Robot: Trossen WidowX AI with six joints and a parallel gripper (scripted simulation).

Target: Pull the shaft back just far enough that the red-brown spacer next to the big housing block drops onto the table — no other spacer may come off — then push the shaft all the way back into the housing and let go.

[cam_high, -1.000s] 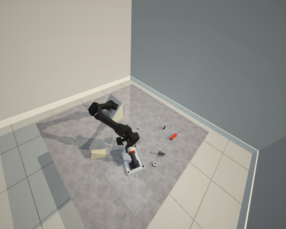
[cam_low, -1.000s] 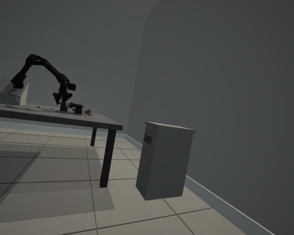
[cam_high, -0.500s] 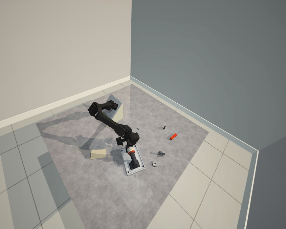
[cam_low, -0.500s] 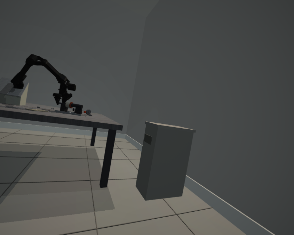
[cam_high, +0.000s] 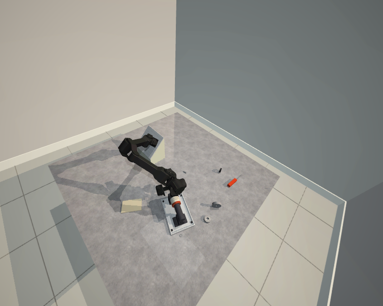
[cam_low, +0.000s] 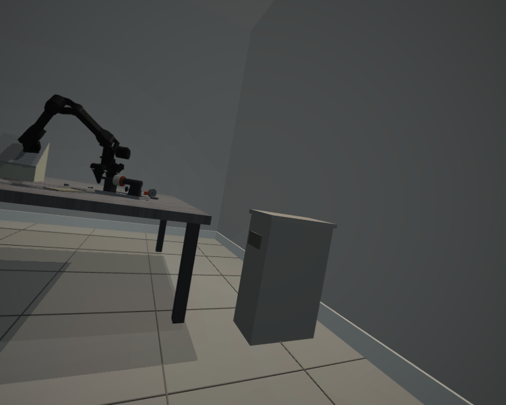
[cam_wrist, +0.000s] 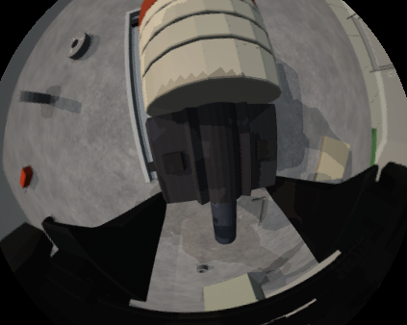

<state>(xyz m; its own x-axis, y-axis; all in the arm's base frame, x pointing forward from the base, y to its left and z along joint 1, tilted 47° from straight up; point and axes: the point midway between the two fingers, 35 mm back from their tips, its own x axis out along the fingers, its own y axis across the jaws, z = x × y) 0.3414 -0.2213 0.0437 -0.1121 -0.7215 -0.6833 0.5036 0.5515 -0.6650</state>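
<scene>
The red-brown spacer (cam_high: 176, 203) (cam_low: 121, 180) (cam_wrist: 141, 14) sits around the shaft against the dark housing block (cam_high: 180, 220) (cam_low: 135, 188). Several cream spacers (cam_high: 174, 199) (cam_low: 116, 180) (cam_wrist: 208, 55) sit beside it, up to the smaller dark support block (cam_low: 109, 185) (cam_wrist: 171, 180). The dark shaft end (cam_wrist: 224, 223) sticks out of the support block on the arm's side. My gripper (cam_low: 105, 177) (cam_wrist: 216, 188) is open and points down at this end, its fingers standing on either side of the shaft with gaps. In the top view, the arm hides the fingertips.
The assembly stands on a pale base plate (cam_high: 182, 230) (cam_wrist: 130, 72). A cream block (cam_high: 131, 205) (cam_wrist: 334, 156) lies to one side. On the other lie a ring (cam_high: 205, 221) (cam_wrist: 85, 45), a grey wheel (cam_high: 216, 204) and a red-handled screwdriver (cam_high: 231, 182) (cam_wrist: 26, 177).
</scene>
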